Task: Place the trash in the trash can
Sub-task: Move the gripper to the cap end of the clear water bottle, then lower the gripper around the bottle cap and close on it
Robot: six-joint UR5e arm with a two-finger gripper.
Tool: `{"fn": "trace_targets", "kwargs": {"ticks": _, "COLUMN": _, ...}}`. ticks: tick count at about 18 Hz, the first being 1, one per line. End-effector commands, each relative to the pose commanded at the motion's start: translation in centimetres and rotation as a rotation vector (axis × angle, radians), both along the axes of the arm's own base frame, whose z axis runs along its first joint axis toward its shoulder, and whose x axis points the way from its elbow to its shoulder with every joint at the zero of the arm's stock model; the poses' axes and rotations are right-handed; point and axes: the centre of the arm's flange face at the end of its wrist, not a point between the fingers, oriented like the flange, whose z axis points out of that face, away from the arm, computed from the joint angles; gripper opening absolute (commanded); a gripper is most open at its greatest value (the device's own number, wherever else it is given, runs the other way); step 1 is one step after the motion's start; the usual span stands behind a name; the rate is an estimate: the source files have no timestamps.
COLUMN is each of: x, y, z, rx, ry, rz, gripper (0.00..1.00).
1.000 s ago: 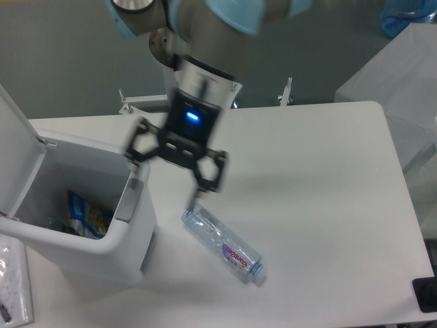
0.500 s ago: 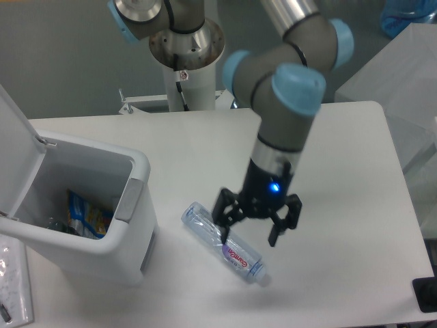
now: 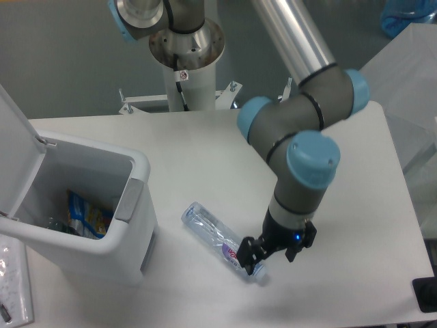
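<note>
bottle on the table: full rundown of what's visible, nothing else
The bottle is clear, thin plastic, crushed and dented, with a purple-pink printed label near the cap end. It lies on its side on the white table, diagonal, base toward the trash can, cap end toward the lower right. It lies apart from the can. The gripper is open above the cap end, its dark fingers partly hiding that end from view; they do not pinch the bottle.
</note>
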Motion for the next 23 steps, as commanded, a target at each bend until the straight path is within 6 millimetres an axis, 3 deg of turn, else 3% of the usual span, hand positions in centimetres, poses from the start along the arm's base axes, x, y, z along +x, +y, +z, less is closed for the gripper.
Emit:
{"fn": "trace_targets", "kwargs": {"ticks": 4, "x": 0.2, "y": 1.4, "z": -3.4, "rx": -0.103, "ry": 0.010, "rz": 0.007, "gripper": 1.00}}
{"fn": "trace_targets", "kwargs": {"ticks": 11, "x": 0.6, "y": 2.3, "z": -6.9, "rx": -0.184, "ry": 0.023, "rz": 0.015, "gripper": 1.00}}
{"fn": "trace_targets", "kwargs": {"ticks": 16, "x": 0.9, "y": 2.2, "z": -7.7, "rx": -0.204, "ry": 0.023, "rz": 0.010, "gripper": 0.99}}
{"fn": "trace_targets", "kwargs": {"ticks": 23, "x": 1.7, "y": 2.5, "z": -8.3, "rx": -0.212, "ry": 0.015, "rz": 0.000, "gripper": 0.64}}
